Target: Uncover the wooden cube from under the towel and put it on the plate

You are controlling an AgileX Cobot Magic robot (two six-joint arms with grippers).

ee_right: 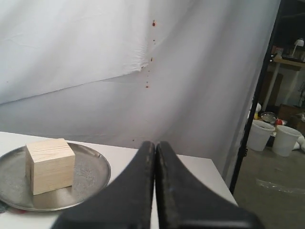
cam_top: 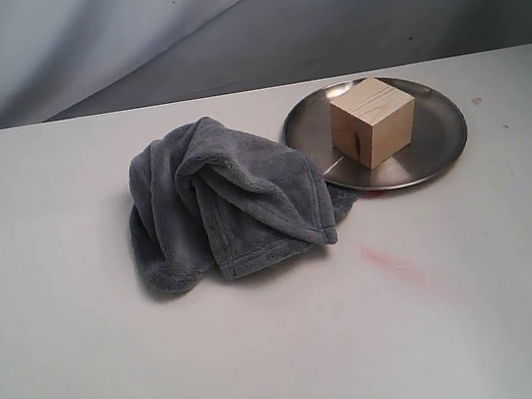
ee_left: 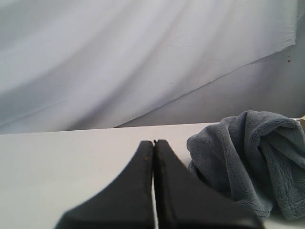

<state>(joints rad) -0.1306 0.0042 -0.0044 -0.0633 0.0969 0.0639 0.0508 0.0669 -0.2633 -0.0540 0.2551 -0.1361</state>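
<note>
The left fingers (ee_left: 128,200) sit closest to their wrist camera. They are pressed together with nothing between them. The right fingers (ee_right: 128,200) are closed against each other in the same way and hold nothing.

On the white table (cam_top: 271,361), a faint pink smear (cam_top: 389,261) lies towards the front, right of centre. Behind it the towel (cam_top: 226,201) sits crumpled in a loose heap, its right edge touching the near rim of the plate (cam_top: 437,127). The wooden block (cam_top: 372,120) stands flat near the middle of the plate, fully uncovered and apart from the towel. A pale draped cloth (cam_top: 119,40) hangs behind the table.
</note>
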